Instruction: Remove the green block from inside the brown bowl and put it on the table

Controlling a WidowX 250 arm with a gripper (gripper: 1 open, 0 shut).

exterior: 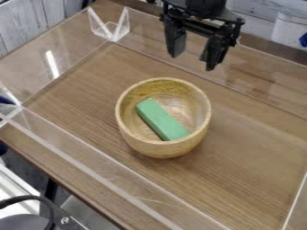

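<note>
Green block [161, 119] lies in the brown bowl [132, 99] on our bench [252, 153]; gripper [196, 52] above, jaws apart, empty.

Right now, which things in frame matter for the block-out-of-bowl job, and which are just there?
Job:
- green block, lying inside the bowl
- brown bowl
- table, where the block goes
- gripper, open, above and behind the bowl

Just there:
- clear acrylic walls edging the table
- small clear bracket at the far corner

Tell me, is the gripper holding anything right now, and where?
Nothing. The gripper hangs open and empty above the table; the green block lies in the brown bowl.
</note>
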